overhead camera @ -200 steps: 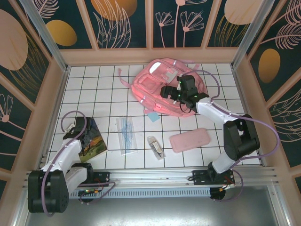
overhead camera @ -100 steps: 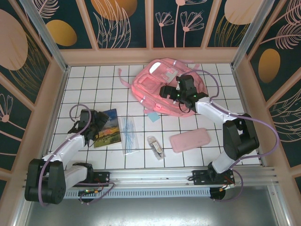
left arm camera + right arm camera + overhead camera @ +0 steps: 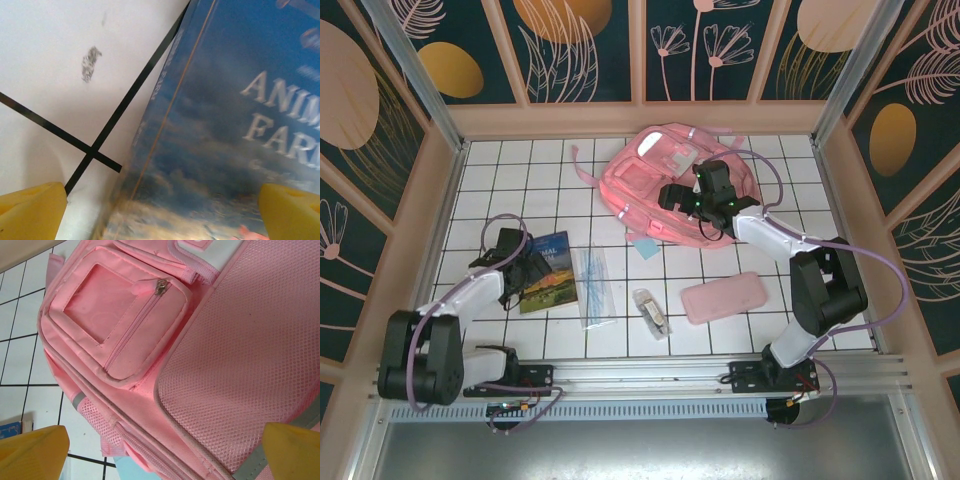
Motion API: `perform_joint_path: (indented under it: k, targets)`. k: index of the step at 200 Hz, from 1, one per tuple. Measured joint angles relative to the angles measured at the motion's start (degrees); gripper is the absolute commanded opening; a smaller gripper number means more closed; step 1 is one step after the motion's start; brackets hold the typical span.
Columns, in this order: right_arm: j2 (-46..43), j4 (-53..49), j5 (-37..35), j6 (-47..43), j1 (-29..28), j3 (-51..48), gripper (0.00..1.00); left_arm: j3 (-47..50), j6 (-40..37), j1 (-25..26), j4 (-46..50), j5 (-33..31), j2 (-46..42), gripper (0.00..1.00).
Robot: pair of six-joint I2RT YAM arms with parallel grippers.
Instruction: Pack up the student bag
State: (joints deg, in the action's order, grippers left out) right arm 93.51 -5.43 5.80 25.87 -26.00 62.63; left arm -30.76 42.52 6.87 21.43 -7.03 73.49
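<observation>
Pickup is judged in hand: the book point(image 3: 225, 125) lies beneath the wide, empty left gripper point(image 3: 162, 212), closure needed; right gripper point(image 3: 165, 452), equally wide, empty, over the student bag point(image 3: 235, 340).

Stretches right arm point(image 3: 790, 245) from lower right toward upper centre, right gripper point(image 3: 672, 195) spread wide. Bends left arm point(image 3: 460, 300) at left of frame, left gripper point(image 3: 528, 268) also wide, apparently angled right and held low; wrist view blurry.

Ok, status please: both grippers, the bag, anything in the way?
Left gripper open, straddling the edge of the book. Right gripper open, above the student bag. Front pocket zipped shut. Pencil case lies apart, not in the way.
</observation>
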Motion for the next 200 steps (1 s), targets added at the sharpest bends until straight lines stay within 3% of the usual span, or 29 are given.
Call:
perform_joint_path:
  k: [34, 74, 104, 135, 200]
  targets:
    - [0.0, -0.2, -0.4, 0.0, 0.0, 0.0, 0.99, -0.3, -2.8, 0.0, -0.8, 0.2, 1.1, 0.89]
    - [0.0, -0.5, -0.7, 0.0, 0.0, 0.0, 0.98, 1.0, -5.0, -0.3, -5.2, 1.0, 1.5, 0.57]
    - [0.8, -0.8, 0.9, -0.2, -0.5, 1.9, 0.87, 3.7, -2.6, -0.8, -11.2, 1.7, 0.6, 0.46]
    - [3.7, -0.3, 6.1, 0.2, -3.5, 5.4, 0.76, 6.4, 0.4, -0.9, -14.8, 2.9, -2.2, 0.44]
    - [18.1, 2.6, 17.9, 2.2, -17.3, 16.9, 0.63, 7.5, 5.4, -0.9, -17.0, 9.9, -3.3, 0.45]
